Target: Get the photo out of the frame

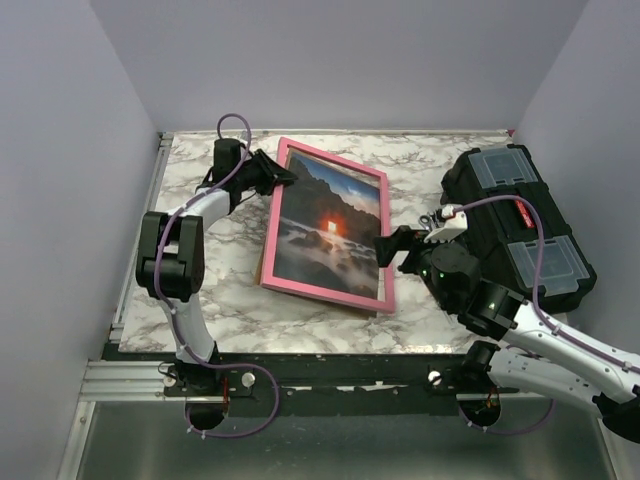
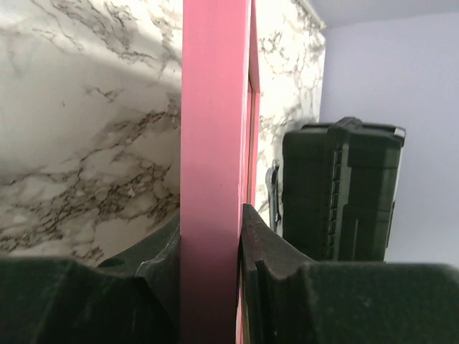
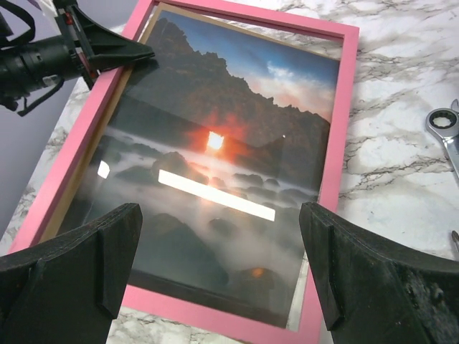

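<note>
The pink frame [image 1: 325,293] lies on the marble table, face up, with its left side raised. The photo [image 1: 330,225], a dark rocky seascape with a red sunset, sits inside it. My left gripper [image 1: 278,178] is shut on the frame's upper left rail; in the left wrist view the pink rail [image 2: 209,143] is pinched between both pads of this gripper [image 2: 209,236]. My right gripper [image 1: 392,250] is open and empty at the frame's right edge. In the right wrist view it [image 3: 222,265] hovers over the lower part of the photo [image 3: 222,143] and frame [image 3: 336,143].
A black toolbox [image 1: 520,220] with clear lid compartments stands at the right, close behind my right arm; it also shows in the left wrist view [image 2: 337,193]. A wrench [image 3: 445,129] lies on the table between the frame and the toolbox. Purple walls surround the table.
</note>
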Available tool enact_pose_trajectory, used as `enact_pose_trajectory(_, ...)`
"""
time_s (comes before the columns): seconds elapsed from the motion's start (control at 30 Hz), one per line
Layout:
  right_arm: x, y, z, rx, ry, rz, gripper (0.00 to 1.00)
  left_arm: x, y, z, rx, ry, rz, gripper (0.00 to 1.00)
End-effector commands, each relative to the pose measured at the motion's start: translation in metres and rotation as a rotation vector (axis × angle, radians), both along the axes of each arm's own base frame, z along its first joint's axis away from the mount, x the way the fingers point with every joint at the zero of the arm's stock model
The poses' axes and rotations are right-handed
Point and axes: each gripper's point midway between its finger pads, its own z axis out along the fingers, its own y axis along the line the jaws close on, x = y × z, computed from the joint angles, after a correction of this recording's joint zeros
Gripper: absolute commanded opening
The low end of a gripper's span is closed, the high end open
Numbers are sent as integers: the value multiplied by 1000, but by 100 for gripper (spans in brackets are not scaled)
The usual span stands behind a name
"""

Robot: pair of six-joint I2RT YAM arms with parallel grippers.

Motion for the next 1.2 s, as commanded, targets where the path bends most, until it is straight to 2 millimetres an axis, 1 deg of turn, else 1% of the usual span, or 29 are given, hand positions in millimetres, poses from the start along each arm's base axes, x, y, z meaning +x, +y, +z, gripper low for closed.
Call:
enact_pose_trajectory(0.0, 1, -10, 16, -5, -21, -41, 100, 29, 5, -11, -55, -21, 136, 0)
enact_pose_trajectory(0.1, 1, -11, 14, -12, -18, -43, 100, 33, -4, -19, -90, -13, 152, 0)
enact_pose_trajectory(0.27, 3, -7, 14, -17, -12, -38, 100, 34, -34, -26, -119, 5, 125, 0)
enact_pose_trajectory(0.33, 3, -7, 15, -17, -13, -36, 100, 36, -41, -29, -112, 14, 113, 0)
enact_pose_trajectory(0.4, 2, -7, 16, -18, -11, -34, 100, 35, -42, -33, -107, 23, 107, 0)
enact_pose_trajectory(0.47, 1, -8, 16, -18, -11, -35, 100, 35, -38, -39, -75, 40, 100, 0)
enact_pose_trajectory(0.5, 1, -10, 16, -18, -11, -38, 100, 33, -36, -43, -44, 58, 93, 2)
enact_pose_trajectory(0.53, 1, -10, 16, -17, -12, -39, 100, 32, -35, -45, -19, 67, 83, 10)
enact_pose_trajectory(0.57, 0, -11, 15, -16, -11, -39, 100, 31, -33, -46, 11, 71, 71, 23)
enact_pose_trajectory(0.6, 0, -10, 14, -16, -10, -38, 100, 30, -32, -45, 35, 77, 63, 38)
enact_pose_trajectory(0.63, 0, -10, 14, -15, -8, -35, 100, 27, -28, -46, 76, 84, 48, 45)
enact_pose_trajectory(0.67, 0, -9, 14, -15, -8, -32, 100, 26, -24, -43, 109, 67, 40, 54)
enact_pose_trajectory(0.7, -1, -9, 13, -14, -6, -29, 100, 23, -17, -42, 152, 64, 44, 66)
enact_pose_trajectory(0.73, -1, -9, 13, -11, -4, -30, 100, 20, -9, -41, 188, 66, 46, 76)
enact_pose_trajectory(0.77, -1, -9, 13, -12, -4, -29, 100, 17, -4, -39, 217, 58, 33, 97)
enact_pose_trajectory(0.83, -1, -8, 13, -6, -4, -25, 100, 10, 9, -37, 287, 82, 10, 99)
enact_pose_trajectory(0.87, -1, -7, 13, -6, -5, -23, 100, 5, 20, -39, 351, 89, 14, 99)
enact_pose_trajectory(0.97, -1, -5, 11, -5, -1, -14, 100, -10, 52, -32, 517, 69, 90, 98)
enact_pose_trajectory(1.0, -1, -5, 9, -8, 3, -14, 100, -17, 59, -29, 560, 64, 95, 98)
enact_pose_trajectory(1.03, -1, -4, 9, -9, 5, -13, 100, -24, 63, -33, 598, 70, 91, 98)
enact_pose_trajectory(1.07, -1, -3, 7, -10, 9, -13, 100, -30, 64, -34, 625, 76, 80, 95)
enact_pose_trajectory(1.17, 0, 0, 5, -14, 16, -3, 100, -48, 57, -44, 720, 81, 15, 82)
